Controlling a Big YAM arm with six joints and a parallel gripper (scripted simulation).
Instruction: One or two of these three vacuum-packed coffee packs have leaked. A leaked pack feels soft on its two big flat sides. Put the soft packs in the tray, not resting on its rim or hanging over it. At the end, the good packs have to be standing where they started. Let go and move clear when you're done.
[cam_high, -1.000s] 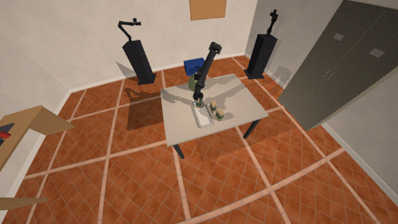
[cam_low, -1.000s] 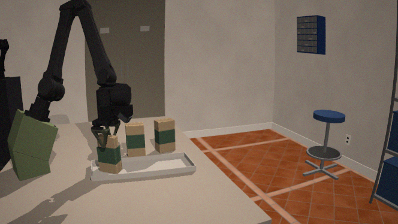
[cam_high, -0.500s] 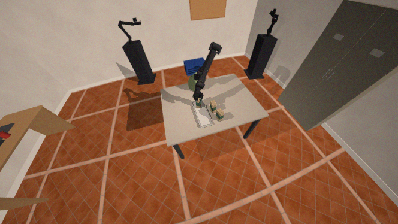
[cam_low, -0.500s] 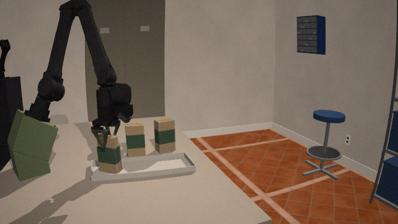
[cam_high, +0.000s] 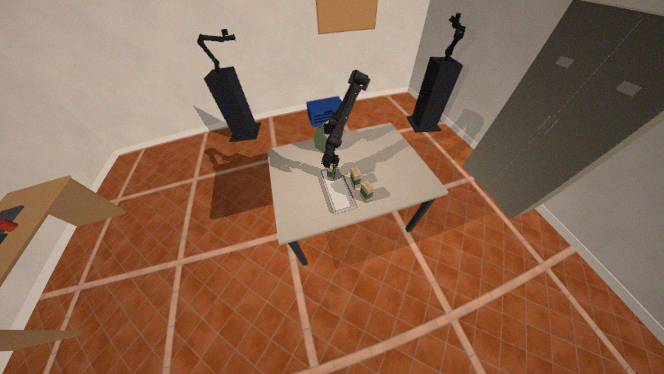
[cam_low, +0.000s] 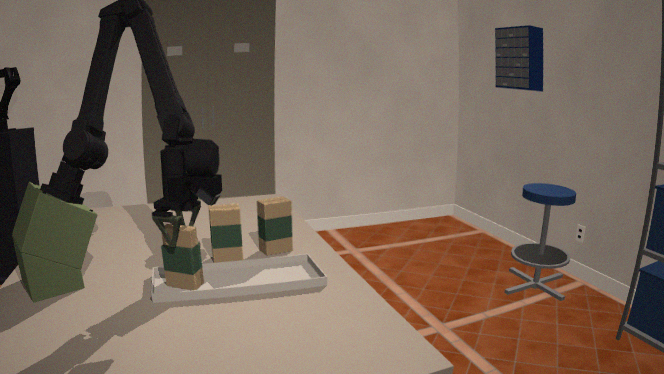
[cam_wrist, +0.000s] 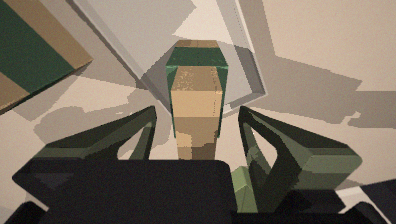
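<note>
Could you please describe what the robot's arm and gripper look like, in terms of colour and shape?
The arm is matte black, built of slim rounded links with bulkier rounded joints, and rises from a blocky olive-green base. A boxy black wrist housing carries the gripper, whose two fingers are dark olive green, angular and wedge-shaped with open triangular cut-outs. No cables or markings are visible.

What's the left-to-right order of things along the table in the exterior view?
Green arm base → pack standing in the tray, the open tool straddling its top → middle pack → right pack → tray's right end → blue stool on the floor.
</note>
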